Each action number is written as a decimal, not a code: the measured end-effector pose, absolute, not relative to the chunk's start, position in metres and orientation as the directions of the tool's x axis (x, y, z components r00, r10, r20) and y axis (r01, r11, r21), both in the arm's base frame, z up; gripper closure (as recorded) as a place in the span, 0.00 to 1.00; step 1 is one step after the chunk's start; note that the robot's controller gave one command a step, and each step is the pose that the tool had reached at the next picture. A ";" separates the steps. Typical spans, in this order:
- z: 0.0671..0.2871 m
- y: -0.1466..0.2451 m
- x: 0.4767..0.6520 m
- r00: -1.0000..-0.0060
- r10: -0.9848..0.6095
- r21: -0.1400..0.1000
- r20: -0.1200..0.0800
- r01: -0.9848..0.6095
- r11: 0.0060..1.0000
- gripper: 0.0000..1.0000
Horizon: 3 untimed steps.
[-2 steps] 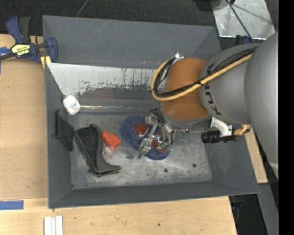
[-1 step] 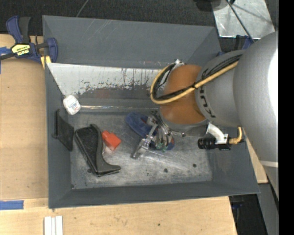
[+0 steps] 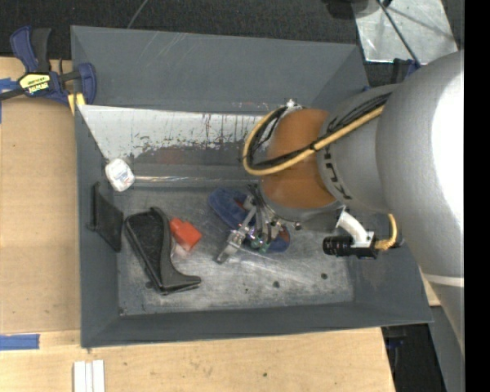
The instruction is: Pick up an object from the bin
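Camera view.

- Gripper [image 3: 247, 237]: low in the grey metal bin [image 3: 220, 76], near the middle of the floor, hung beneath the orange cover [image 3: 298, 166] of the arm [image 3: 420, 162] entering from the right.
- Opening of the pincer: cannot tell. Tip region crowded by bright metal parts and partly hidden by the cover above. Spread or pressed together not readable, and no thing clearly seen pinched.
- Nearest things:
  - Blue thing [image 3: 227, 204], rounded, lying just up-left of the tip, touching it or very close; which of the two not readable.
  - Small green-and-red thing [image 3: 271, 240], just right of the tip and partly under the wrist; kind not readable.
- Apart from the gripper, in the left half of the floor:
  - Orange-red block [image 3: 186, 233], near the tip's left, not touching it.
  - Black curved piece [image 3: 153, 251], long, with a foot turned right at its lower end, just beside the block.
  - Black flat piece [image 3: 106, 217], against the left wall.
  - White roll [image 3: 119, 174], in the back-left corner, well apart from the gripper.
- Floor to the right of and in front of the tip: bare grey metal with a few dark specks.
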State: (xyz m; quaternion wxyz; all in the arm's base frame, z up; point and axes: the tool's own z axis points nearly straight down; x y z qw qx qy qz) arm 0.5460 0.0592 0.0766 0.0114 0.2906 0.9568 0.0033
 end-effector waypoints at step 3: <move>0.190 0.056 0.553 -0.832 0.554 0.005 -0.006 0.554 0.832 1.00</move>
